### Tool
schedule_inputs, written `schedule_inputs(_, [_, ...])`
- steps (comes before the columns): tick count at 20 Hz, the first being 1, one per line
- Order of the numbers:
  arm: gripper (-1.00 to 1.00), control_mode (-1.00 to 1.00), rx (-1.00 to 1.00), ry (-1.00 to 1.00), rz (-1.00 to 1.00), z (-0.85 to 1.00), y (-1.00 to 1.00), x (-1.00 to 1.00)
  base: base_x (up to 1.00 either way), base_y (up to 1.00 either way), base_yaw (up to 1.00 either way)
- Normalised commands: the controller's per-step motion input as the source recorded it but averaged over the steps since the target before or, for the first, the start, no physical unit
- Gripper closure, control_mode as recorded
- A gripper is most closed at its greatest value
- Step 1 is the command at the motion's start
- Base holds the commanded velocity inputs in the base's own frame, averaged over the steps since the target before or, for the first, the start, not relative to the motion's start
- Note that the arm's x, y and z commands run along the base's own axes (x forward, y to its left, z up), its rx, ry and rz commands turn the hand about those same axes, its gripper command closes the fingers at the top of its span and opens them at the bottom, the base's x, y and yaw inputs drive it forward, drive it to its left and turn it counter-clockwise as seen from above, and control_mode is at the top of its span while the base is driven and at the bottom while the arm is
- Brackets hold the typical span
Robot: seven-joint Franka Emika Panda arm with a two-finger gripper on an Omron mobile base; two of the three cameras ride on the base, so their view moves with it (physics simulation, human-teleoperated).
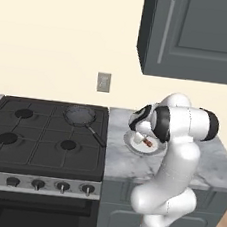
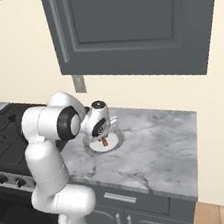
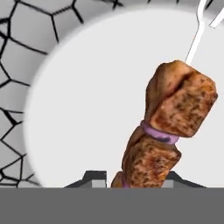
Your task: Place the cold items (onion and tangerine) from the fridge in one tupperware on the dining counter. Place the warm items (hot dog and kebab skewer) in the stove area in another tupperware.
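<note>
The kebab skewer (image 3: 170,113), browned meat chunks with a purple onion ring on a thin white stick, lies on a round white plate (image 3: 87,109) on the marble counter right of the stove. My gripper (image 3: 135,179) points down over the plate, and its dark fingertips (image 3: 96,177) are open on either side of the skewer. From the base cameras the gripper (image 1: 143,138) (image 2: 103,138) hangs just above the plate (image 1: 131,140) (image 2: 115,141), with the skewer (image 1: 145,141) (image 2: 104,142) under it. The hot dog, onion, tangerine and tupperware are out of view.
A black gas stove (image 1: 42,137) sits left of the counter, with a small pan (image 1: 80,115) on its back right burner and its handle pointing toward the plate. A dark upper cabinet (image 2: 132,25) hangs overhead. The marble counter (image 2: 159,143) stretches right of the plate.
</note>
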Motion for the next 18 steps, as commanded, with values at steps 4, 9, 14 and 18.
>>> schedule_inputs(4, [1.0,-1.0,0.23,-0.09,-0.41,0.59,-0.39,-0.51,0.0,0.0,0.0])
schedule_inputs(9, [1.0,-1.0,-0.07,0.36,-0.14,1.0,-0.25,-0.53,0.0,0.0,0.0])
schedule_inputs(14, [1.0,-1.0,-0.08,0.24,-0.02,1.0,0.0,0.01,0.0,0.0,0.0])
schedule_inputs(18, [1.0,-1.0,0.0,0.14,0.0,1.0,0.0,-0.39,0.0,0.0,0.0])
